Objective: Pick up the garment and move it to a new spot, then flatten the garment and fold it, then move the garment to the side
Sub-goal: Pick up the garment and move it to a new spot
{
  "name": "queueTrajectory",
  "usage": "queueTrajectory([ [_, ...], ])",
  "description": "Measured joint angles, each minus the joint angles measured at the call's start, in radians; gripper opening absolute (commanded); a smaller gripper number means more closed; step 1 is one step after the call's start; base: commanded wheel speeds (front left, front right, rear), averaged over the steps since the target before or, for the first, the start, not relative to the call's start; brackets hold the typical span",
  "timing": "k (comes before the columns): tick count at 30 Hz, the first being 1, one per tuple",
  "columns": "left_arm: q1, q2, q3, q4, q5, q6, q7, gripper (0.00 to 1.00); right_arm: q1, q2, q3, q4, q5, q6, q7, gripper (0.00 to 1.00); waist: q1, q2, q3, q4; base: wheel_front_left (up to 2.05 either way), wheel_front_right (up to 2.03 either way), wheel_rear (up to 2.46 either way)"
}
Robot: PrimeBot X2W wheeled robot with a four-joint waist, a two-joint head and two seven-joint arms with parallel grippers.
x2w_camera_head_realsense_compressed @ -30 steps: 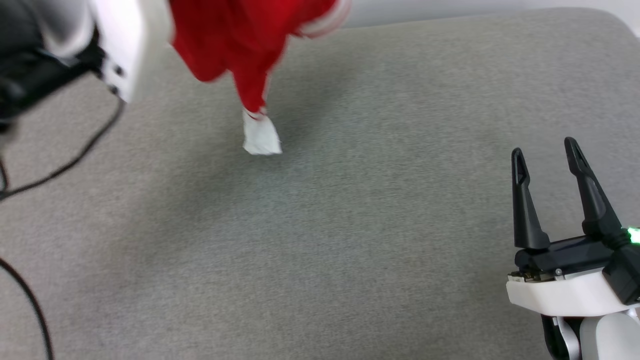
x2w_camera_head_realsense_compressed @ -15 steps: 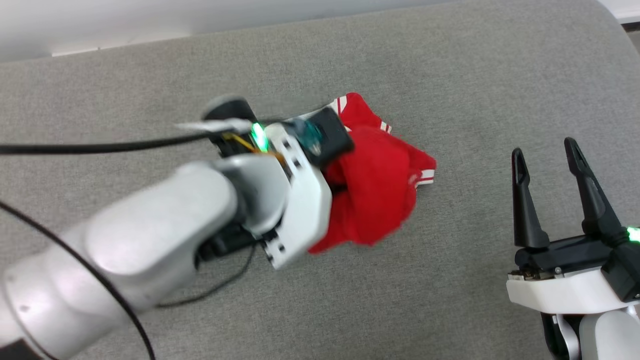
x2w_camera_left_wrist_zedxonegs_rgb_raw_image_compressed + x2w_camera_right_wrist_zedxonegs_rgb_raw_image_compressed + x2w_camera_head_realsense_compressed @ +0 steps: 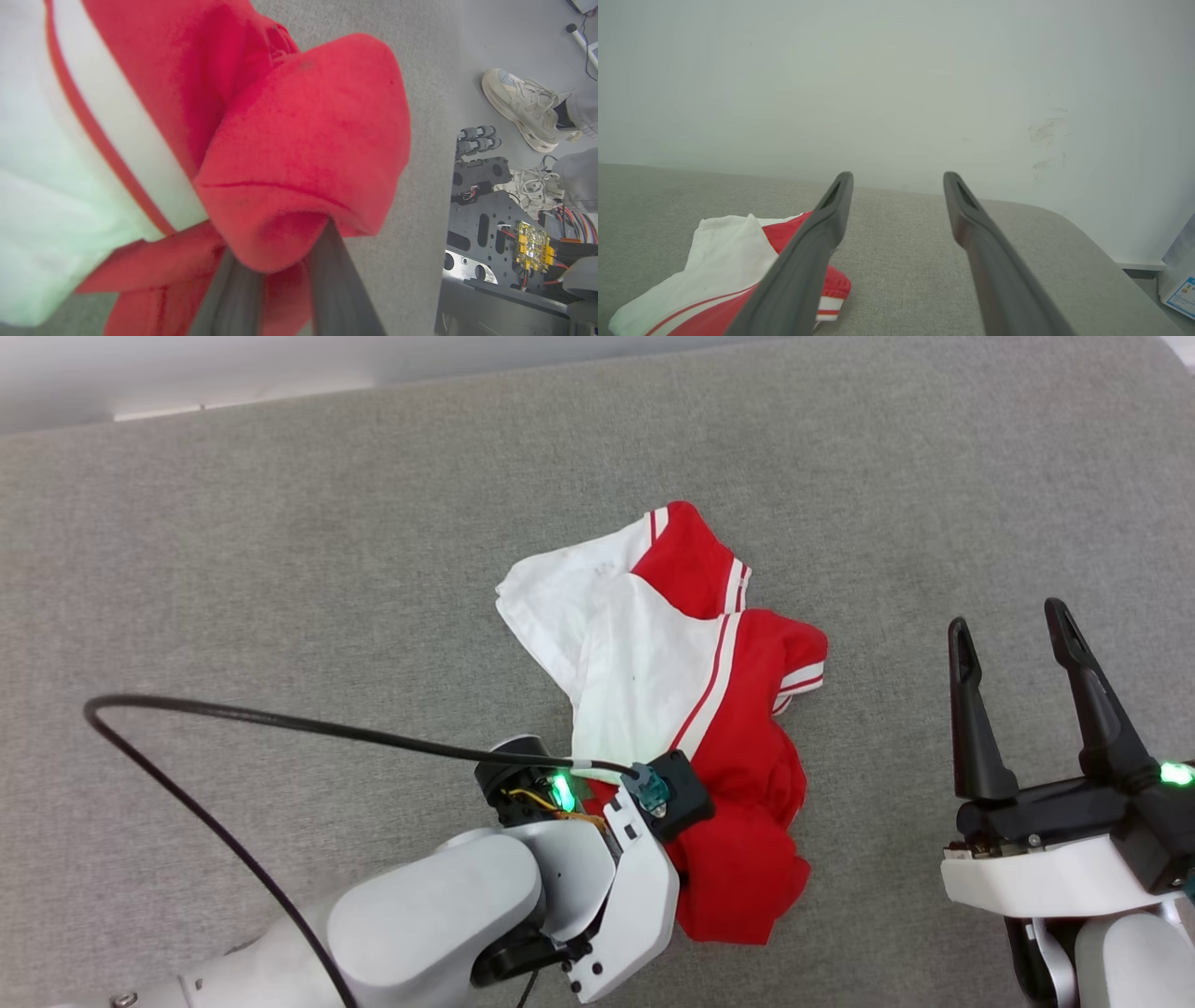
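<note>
The garment (image 3: 747,728), a red and white T-shirt with red sleeves and striped edging, lies crumpled on the grey padded surface (image 3: 280,569). Its white part faces up at the far left and red folds lie nearer to me. My left arm reaches in from the lower left, and its wrist covers the fingers in the head view. In the left wrist view my left gripper (image 3: 280,261) is shut on a thick red fold of the garment (image 3: 303,140). My right gripper (image 3: 1010,625) stands open and holds nothing, to the right of the shirt. Its wrist view shows the right gripper (image 3: 899,182) with the garment (image 3: 724,252) at lower left.
A black cable (image 3: 280,723) loops from my left wrist across the surface. The pale wall (image 3: 896,84) rises behind the surface's far edge. Past the surface's edge, the left wrist view shows a person's shoes (image 3: 523,107) and a dark base with electronics (image 3: 495,219).
The head camera has shifted. The garment went from hanging in the air to lying spread on the surface, and my left arm came down and nearer with it. The right gripper stayed put.
</note>
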Motion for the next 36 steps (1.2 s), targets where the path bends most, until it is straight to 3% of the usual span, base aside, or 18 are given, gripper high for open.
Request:
queueTrajectory([
  [1,-0.002,-0.002,0.000,0.011,0.008,0.000,-0.027,1.00,0.002,0.000,0.000,0.002,-0.001,0.000,0.000,1.00,0.0000,0.0000,-0.005,0.003,0.00,0.00,0.00],
  [5,-0.023,-0.019,0.022,0.043,0.047,0.003,-0.161,1.00,0.012,0.000,-0.003,0.009,-0.002,0.000,0.000,1.00,0.0000,0.0000,-0.034,0.015,0.00,0.00,0.00],
  [10,-0.036,-0.033,0.087,0.018,0.108,0.076,-0.330,1.00,0.043,0.000,-0.010,0.017,-0.011,0.000,0.000,1.00,0.0000,0.0000,-0.079,0.035,0.00,0.00,0.00],
  [16,0.004,0.009,0.172,-0.031,0.159,0.219,-0.487,1.00,0.071,0.000,-0.008,0.026,-0.020,0.000,0.000,1.00,0.0000,0.0000,-0.131,0.066,0.00,0.00,0.00],
  [21,0.082,0.061,0.259,-0.040,0.195,0.375,-0.628,1.00,0.093,0.000,-0.008,0.030,-0.020,0.000,0.000,1.00,0.0000,0.0000,-0.167,0.090,0.00,0.00,0.00],
  [25,0.174,0.092,0.343,-0.058,0.200,0.490,-0.679,1.00,0.103,0.000,-0.012,0.032,-0.020,0.000,0.000,1.00,0.0000,0.0000,-0.188,0.107,0.00,0.00,0.00],
  [29,0.288,0.105,0.457,-0.091,0.226,0.579,-0.687,1.00,0.113,0.000,-0.015,0.037,-0.020,0.000,0.000,1.00,0.0000,0.0000,-0.204,0.120,0.00,0.00,0.00],
  [33,0.423,0.098,0.593,-0.147,0.289,0.632,-0.690,1.00,0.124,0.000,-0.014,0.043,-0.019,0.000,0.000,1.00,0.0000,0.0000,-0.219,0.125,0.00,0.00,0.00],
  [36,0.530,0.079,0.685,-0.179,0.337,0.649,-0.690,1.00,0.130,0.000,-0.015,0.049,-0.012,0.000,0.000,1.00,0.0000,0.0000,-0.230,0.126,0.00,0.00,0.00],
])
